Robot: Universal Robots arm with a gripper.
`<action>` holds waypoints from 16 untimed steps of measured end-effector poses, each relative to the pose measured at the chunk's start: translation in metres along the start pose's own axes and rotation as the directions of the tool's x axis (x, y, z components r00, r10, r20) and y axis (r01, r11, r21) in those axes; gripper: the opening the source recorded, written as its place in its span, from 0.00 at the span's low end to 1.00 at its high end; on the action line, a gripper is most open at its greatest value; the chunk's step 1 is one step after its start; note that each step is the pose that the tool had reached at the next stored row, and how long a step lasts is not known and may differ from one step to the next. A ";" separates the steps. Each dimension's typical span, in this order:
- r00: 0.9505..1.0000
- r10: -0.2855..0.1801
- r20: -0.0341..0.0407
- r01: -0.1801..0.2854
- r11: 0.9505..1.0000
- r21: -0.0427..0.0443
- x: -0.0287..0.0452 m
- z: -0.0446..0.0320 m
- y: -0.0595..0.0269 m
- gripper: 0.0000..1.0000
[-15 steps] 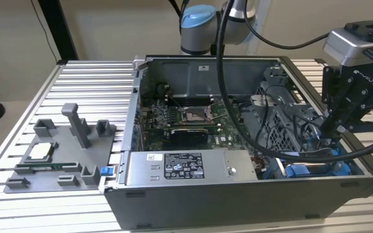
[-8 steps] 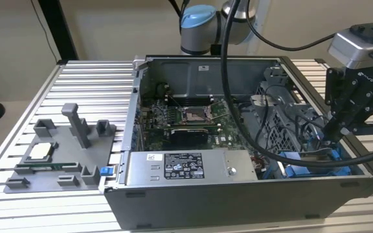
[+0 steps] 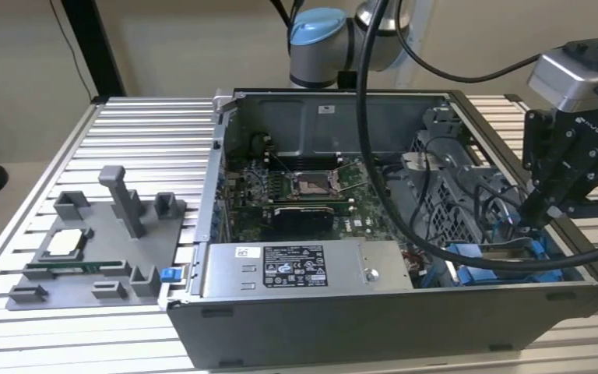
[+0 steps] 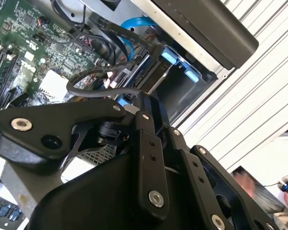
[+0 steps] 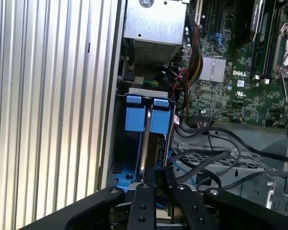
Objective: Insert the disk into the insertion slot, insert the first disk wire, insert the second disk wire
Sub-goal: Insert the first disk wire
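Note:
The disk (image 5: pixel 144 142) stands on edge inside the insertion slot (image 5: pixel 119 162), its bright blue frame (image 5: pixel 137 119) at the slot's mouth. In the exterior view the blue frame (image 3: pixel 486 273) lies in the case's corner at the exterior view's right. My gripper (image 3: pixel 534 220) reaches down into that corner. In both wrist views its fingertips (image 5: pixel 156 176) are pressed together at the disk's end. A black wire (image 5: pixel 201 162) runs into them. In the second wrist view that wire (image 4: pixel 86 79) loops to the gripper (image 4: pixel 142 103) beside the disk (image 4: pixel 153 76). The plug itself is hidden.
The open case holds a green motherboard (image 3: pixel 299 191), a labelled grey power-supply box (image 3: pixel 299 269) and a perforated cage (image 3: pixel 455 195). Loose black cables (image 5: pixel 259 172) cross the cage. A grey fixture tray (image 3: pixel 102 249) sits on the slatted table (image 3: pixel 133 132).

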State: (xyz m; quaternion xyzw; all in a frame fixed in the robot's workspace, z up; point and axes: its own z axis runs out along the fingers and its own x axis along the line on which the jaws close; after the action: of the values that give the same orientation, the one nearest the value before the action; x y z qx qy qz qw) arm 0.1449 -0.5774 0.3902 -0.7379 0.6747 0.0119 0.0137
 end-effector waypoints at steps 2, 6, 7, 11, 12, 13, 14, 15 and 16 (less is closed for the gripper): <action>1.000 0.000 0.000 0.000 1.000 0.000 0.0000 0.0000 -0.0001 0.00; 1.000 0.000 0.000 0.000 1.000 0.000 0.0000 0.0000 -0.0002 0.00; 1.000 0.000 0.000 0.000 1.000 0.000 0.0000 0.0000 -0.0002 0.00; 1.000 0.000 0.000 0.000 1.000 0.000 0.0001 0.0003 -0.0002 0.00; 1.000 0.000 0.000 0.000 1.000 0.000 0.0001 0.0006 -0.0002 0.00; 1.000 0.000 0.000 0.000 1.000 0.000 0.0001 0.0010 -0.0002 0.00; 1.000 0.000 0.000 0.000 1.000 0.000 0.0001 0.0014 -0.0002 0.00; 1.000 0.000 0.000 0.000 1.000 0.000 0.0001 0.0019 -0.0002 0.00; 1.000 0.000 0.000 0.000 1.000 0.000 0.0002 0.0024 -0.0002 0.00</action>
State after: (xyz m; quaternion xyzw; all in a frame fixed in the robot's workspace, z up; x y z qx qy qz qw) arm 0.1451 -0.5776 0.3878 -0.7379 0.6747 0.0119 0.0137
